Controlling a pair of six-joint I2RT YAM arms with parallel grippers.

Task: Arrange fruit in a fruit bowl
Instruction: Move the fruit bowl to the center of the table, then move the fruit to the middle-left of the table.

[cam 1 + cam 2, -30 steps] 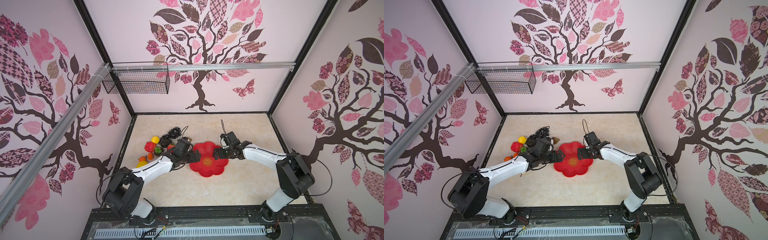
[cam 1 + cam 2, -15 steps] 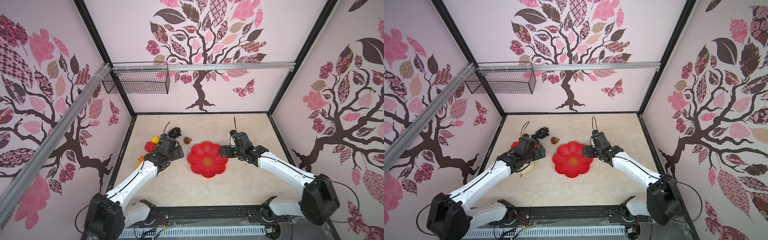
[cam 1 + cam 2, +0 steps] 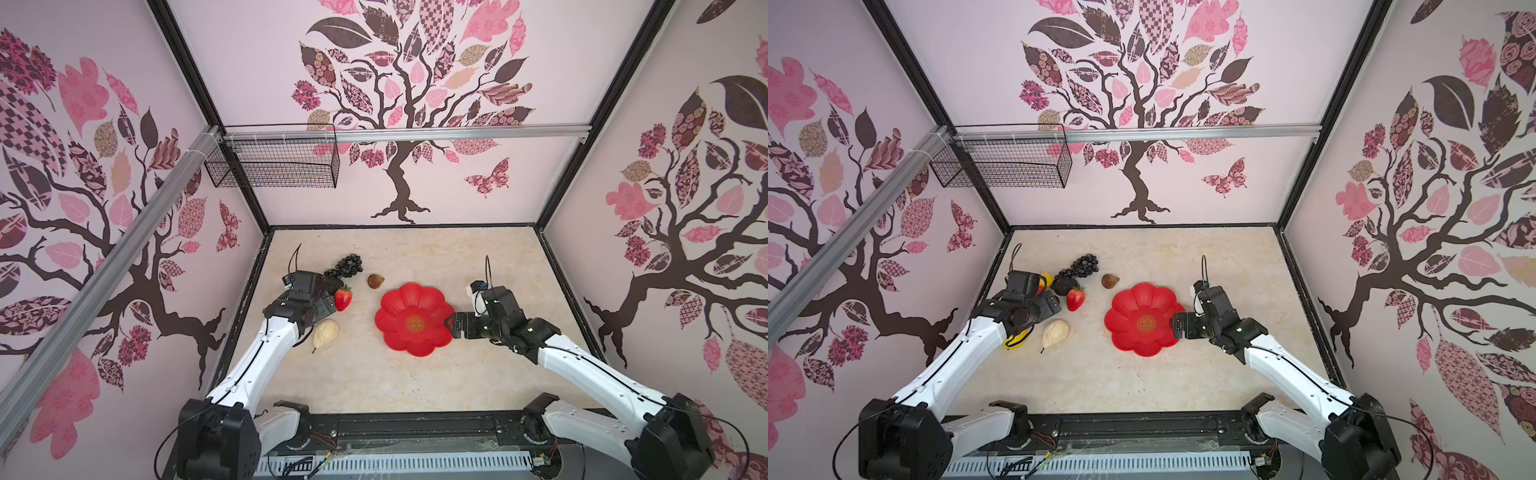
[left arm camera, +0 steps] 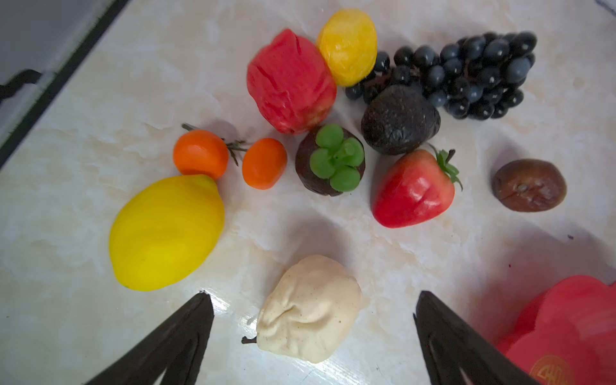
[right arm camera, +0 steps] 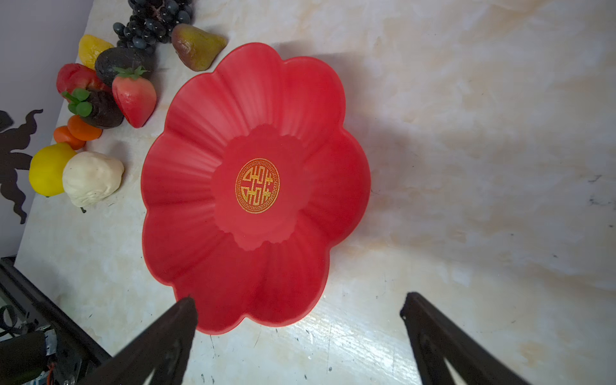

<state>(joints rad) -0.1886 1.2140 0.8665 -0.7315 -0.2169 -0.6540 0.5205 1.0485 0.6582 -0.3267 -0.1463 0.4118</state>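
Observation:
The red flower-shaped fruit bowl [image 3: 413,320] [image 5: 256,186] lies empty mid-table. The fruit lies in a cluster to its left: black grapes [image 4: 466,73], red apple [image 4: 290,83], two lemons [image 4: 166,233], two oranges [image 4: 263,163], dark avocado [image 4: 400,120], strawberry [image 3: 343,298], fig [image 3: 375,281] and cream pear [image 3: 325,333]. My left gripper [image 4: 312,293] hangs open over the pear, holding nothing. At the bowl's right rim my right gripper [image 3: 451,326] [image 5: 299,297] is open and empty.
A dark mangosteen with a green top [image 4: 330,160] sits among the fruit. A black wire basket [image 3: 272,164] hangs from the rail at the back left. Black frame posts and patterned walls close in the table.
Both grippers have drawn back from over the bowl: the left one went left to the fruit cluster, the right one to the bowl's right rim. The bowl stayed put.

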